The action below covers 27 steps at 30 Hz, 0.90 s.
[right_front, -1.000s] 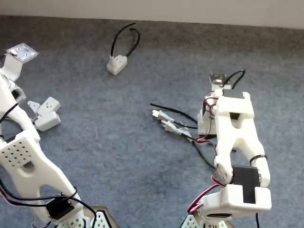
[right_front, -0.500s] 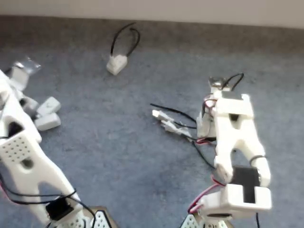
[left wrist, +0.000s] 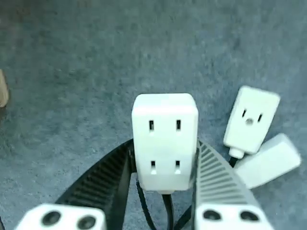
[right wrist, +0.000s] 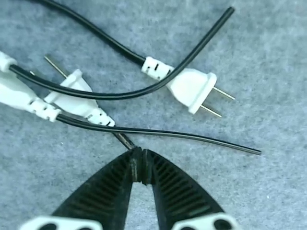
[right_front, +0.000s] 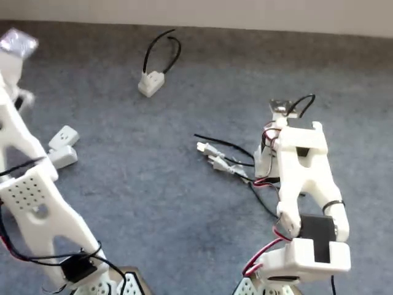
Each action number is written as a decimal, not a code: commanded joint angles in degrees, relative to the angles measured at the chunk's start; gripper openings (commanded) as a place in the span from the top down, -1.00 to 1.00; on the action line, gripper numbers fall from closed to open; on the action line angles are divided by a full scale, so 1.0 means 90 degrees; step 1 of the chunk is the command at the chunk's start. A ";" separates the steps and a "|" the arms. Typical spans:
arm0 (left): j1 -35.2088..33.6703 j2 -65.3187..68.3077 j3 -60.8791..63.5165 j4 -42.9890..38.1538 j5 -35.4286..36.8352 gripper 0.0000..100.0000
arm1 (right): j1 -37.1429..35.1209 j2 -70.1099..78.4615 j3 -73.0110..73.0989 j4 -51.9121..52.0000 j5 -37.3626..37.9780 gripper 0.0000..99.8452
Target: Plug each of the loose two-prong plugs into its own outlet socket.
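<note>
My left gripper (left wrist: 164, 149) is shut on a white outlet socket (left wrist: 165, 139), which sits upright between its black and white fingers, slots facing the camera. Two more white sockets (left wrist: 252, 120) lie on the carpet beside it; the high view shows them as a pair of sockets (right_front: 62, 146) at the left. A fourth socket (right_front: 151, 82) with a looped black cable lies at the back. Two-prong plugs (right_front: 210, 155) lie mid-table. My right gripper (right wrist: 139, 160) rests low over them, shut on nothing; one plug (right wrist: 194, 89) and another plug (right wrist: 73, 92) lie just beyond its tips.
Grey carpet (right_front: 153, 196) covers the table. Black cables (right wrist: 158, 132) cross one another around the plugs. The right arm's white body (right_front: 304, 178) stands over the cables' near ends. A pale wall strip (right_front: 245, 12) borders the far edge.
The left arm has swung toward the far left, picking one socket up from the cluster, so two now lie there instead of three. The right arm has stayed still.
</note>
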 commanded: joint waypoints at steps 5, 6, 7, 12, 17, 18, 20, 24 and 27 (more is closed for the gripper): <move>0.1753 -0.3629 0.2984 0.0098 0.1739 0.98 | 0.0034 -0.0044 -0.0034 -0.0063 -0.0068 0.99; 0.2056 -0.4117 0.3697 0.0098 0.1748 0.98 | 0.0034 -0.0044 -0.0034 -0.0063 -0.0068 0.99; 0.2379 -0.4615 0.4430 0.0098 0.1748 0.98 | 0.0034 -0.0044 -0.0034 -0.0063 -0.0068 0.99; 0.4078 -0.6628 0.7477 0.0039 0.1748 0.98 | 0.0063 -0.0044 -0.0034 -0.0063 -0.0068 0.99; 0.4821 -0.6979 0.9744 -0.0977 0.2344 0.97 | 0.0063 -0.0044 -0.0034 -0.0054 -0.0068 0.99; 0.4821 -0.6891 1.0125 -0.1416 0.2510 0.97 | 0.0073 -0.0044 -0.0034 -0.0054 -0.0068 0.99; 0.4821 -0.6608 1.0789 -0.2217 0.2589 0.97 | 0.0073 -0.0044 -0.0034 -0.0054 -0.0068 0.99; 0.4821 -0.5846 1.1433 -0.3477 0.2618 0.96 | 0.0073 -0.0054 -0.0034 -0.0054 -0.0068 0.99; 0.4811 -0.5250 1.1424 -0.3888 0.2842 0.77 | 0.0044 -0.0073 -0.0054 -0.0005 -0.0039 0.99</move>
